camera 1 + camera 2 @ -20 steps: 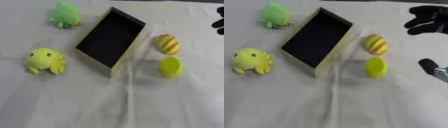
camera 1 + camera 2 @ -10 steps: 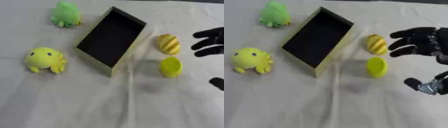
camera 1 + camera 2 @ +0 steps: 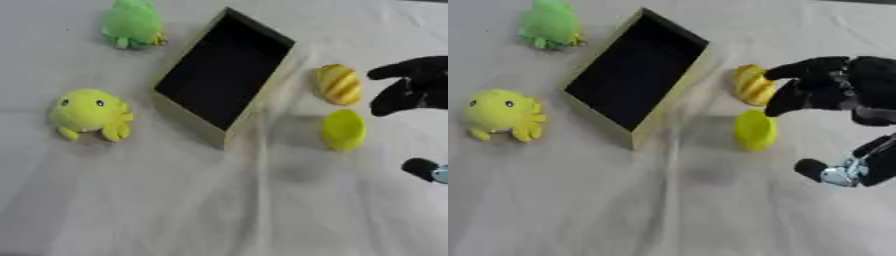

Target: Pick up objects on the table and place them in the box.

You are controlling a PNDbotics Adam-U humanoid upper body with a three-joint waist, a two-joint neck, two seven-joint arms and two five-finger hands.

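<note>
— Four loose things on the white-clothed counter (image 3: 219, 210), and one box. From the left: one yellow plush octopus (image 3: 89, 113), near left; one green plush toy (image 3: 131, 23), far left.

— And in the middle?

— One open box (image 3: 224, 76) with a black inside, lying askew, nothing showing in it. Right of it, one yellow striped oval (image 3: 338, 84), and just nearer, one plain yellow-green rounded piece (image 3: 343, 130), the two close but apart.

— How many hands?

— One shows, the right hand (image 3: 833, 89), coming in from the right. Its fingers are spread and only slightly bent, holding nothing, their tips (image 3: 782, 73) over the striped oval's right side, covering part of it. Whether they touch it I cannot tell. The arm is cut off at the right edge.

— The green toy?

— Blurred; its shape is hard to make out.
</note>
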